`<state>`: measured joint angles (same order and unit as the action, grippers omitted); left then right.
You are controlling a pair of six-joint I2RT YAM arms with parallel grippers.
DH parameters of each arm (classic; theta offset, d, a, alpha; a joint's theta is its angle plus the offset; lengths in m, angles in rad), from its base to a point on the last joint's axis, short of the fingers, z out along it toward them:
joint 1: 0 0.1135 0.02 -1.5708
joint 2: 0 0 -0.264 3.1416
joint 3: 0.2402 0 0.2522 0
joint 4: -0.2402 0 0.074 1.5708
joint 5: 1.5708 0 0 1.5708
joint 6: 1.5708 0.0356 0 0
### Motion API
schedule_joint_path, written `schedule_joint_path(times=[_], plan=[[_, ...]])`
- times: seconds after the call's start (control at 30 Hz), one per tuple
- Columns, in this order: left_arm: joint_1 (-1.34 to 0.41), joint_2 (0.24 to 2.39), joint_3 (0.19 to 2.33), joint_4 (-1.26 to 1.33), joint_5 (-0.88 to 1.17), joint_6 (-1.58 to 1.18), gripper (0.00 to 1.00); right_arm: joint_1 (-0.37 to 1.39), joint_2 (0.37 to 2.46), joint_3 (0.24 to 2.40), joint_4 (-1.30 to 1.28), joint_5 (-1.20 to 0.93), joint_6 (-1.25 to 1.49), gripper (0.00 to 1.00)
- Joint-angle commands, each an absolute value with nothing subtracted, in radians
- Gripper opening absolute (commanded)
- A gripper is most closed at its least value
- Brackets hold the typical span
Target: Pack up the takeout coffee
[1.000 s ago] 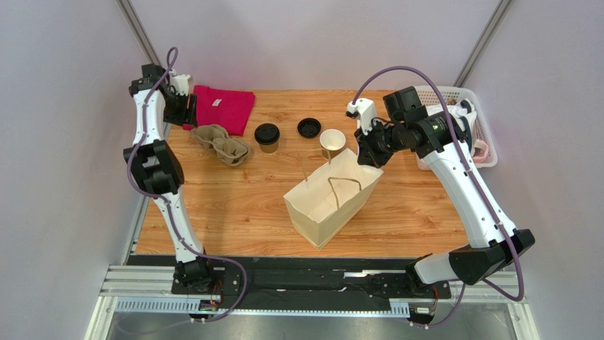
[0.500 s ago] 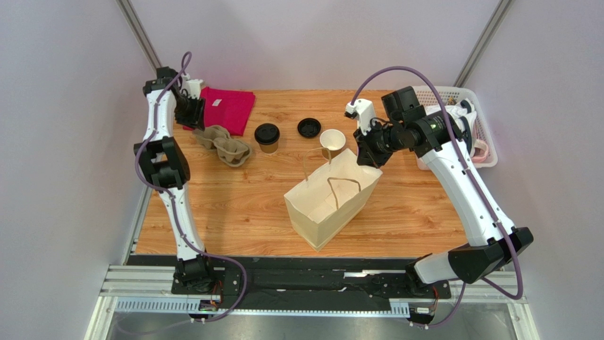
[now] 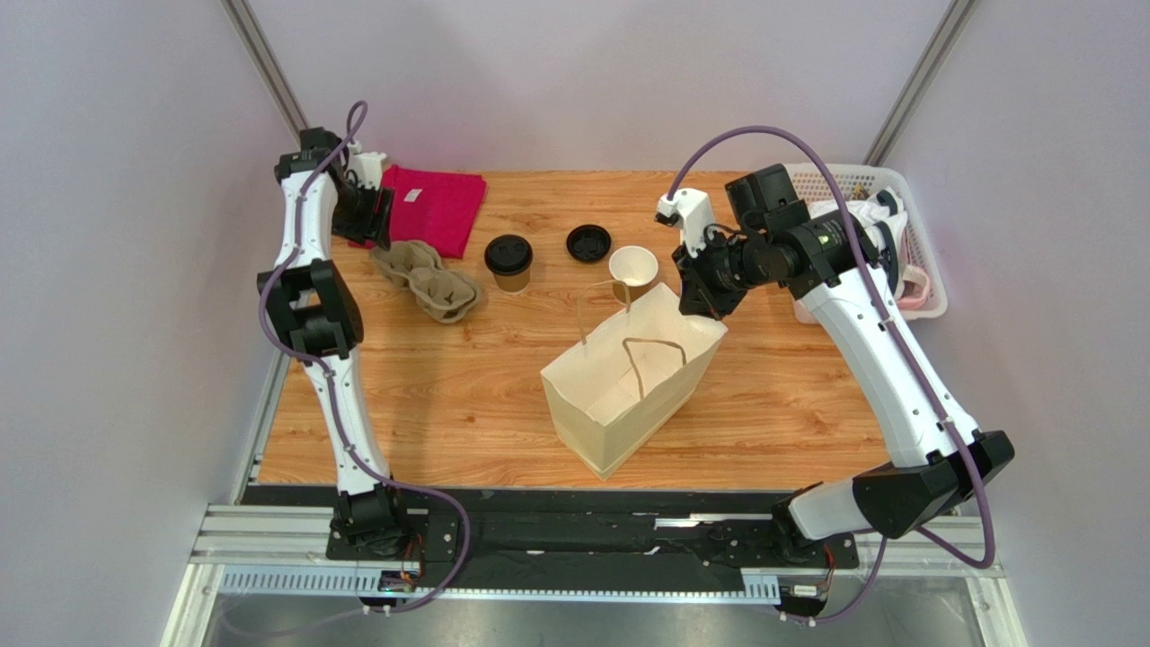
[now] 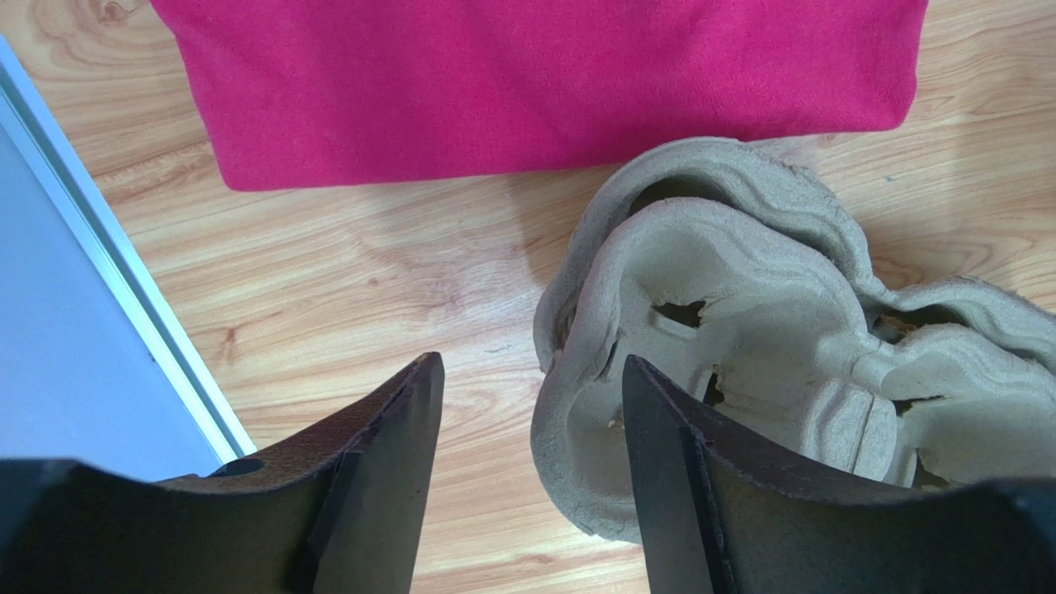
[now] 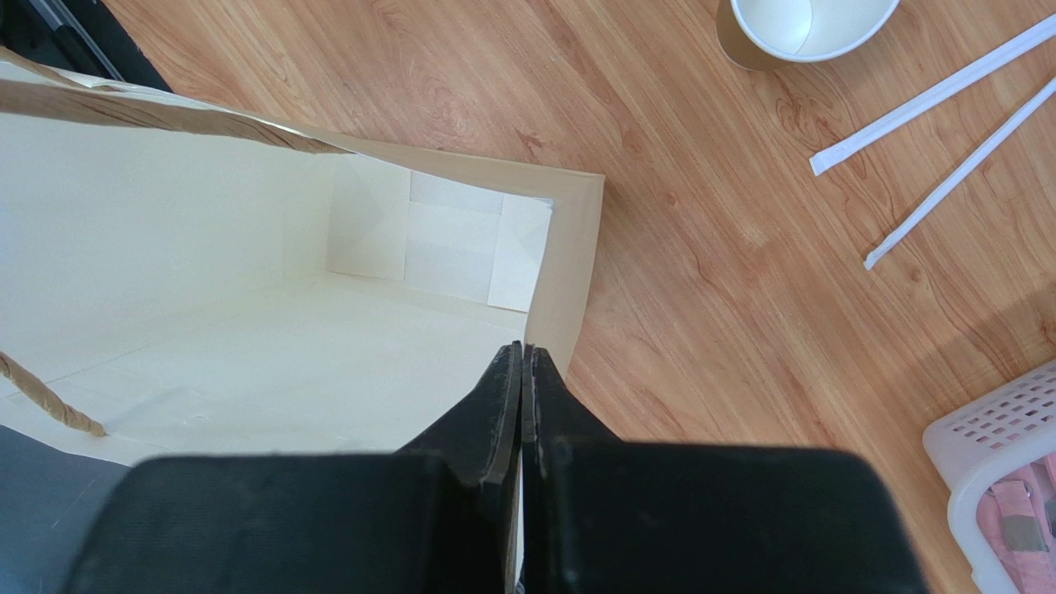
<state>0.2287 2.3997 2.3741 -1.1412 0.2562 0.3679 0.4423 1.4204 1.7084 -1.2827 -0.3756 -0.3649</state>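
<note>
The wooden table (image 3: 446, 405) carries everything, and the paper bag (image 3: 608, 405) standing open-mouthed near its middle is the fixed mark. A second ago the left arm was held higher and wider on the left flank. It has since come down a little toward the table, well away from the bag, and over the last half second it has barely shifted. The right arm has not moved. The right gripper (image 5: 522, 353) has its fingers pressed together on the bag's far-right rim, pinching the paper so the mouth stays open. Far left of the bag lies the pink cloth (image 3: 429, 205). Just on the bag's side of the cloth sits the moulded pulp cup carrier (image 4: 769, 334), and the left gripper (image 4: 531, 371) now hangs over the end of it farthest from the bag. That gripper's fingers are spread and hold nothing. One finger is just beside the carrier's rim, and bare wood shows in the gap between them. The takeout coffee (image 3: 509, 262), lid on, stands upright beyond the bag and to its left, between the carrier and the bag and touched by neither arm. A loose black lid (image 3: 587, 243) and an open cup (image 3: 633, 272) sit beyond the bag's far rim. The arm's move suggests the carrier is to be picked up first, so packing the coffee itself has not begun.
</note>
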Motion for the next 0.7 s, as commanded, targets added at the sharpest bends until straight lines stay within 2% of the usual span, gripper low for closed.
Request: schedule_joint_path(times=[0.0, 0.37, 0.67], plan=[[0.225, 2.35, 2.398, -1.129, 0.267, 0.39, 0.64, 0.448, 1.424, 1.724, -1.269, -0.38, -0.383, 0.0], [0.215, 2.408, 2.436, -1.178, 0.262, 0.437, 0.52, 0.446, 1.43, 1.732, -1.269, -0.385, -0.385, 0.0], [0.206, 2.448, 2.451, -1.195, 0.281, 0.451, 0.49, 0.448, 1.433, 1.741, -1.275, -0.377, -0.387, 0.0]])
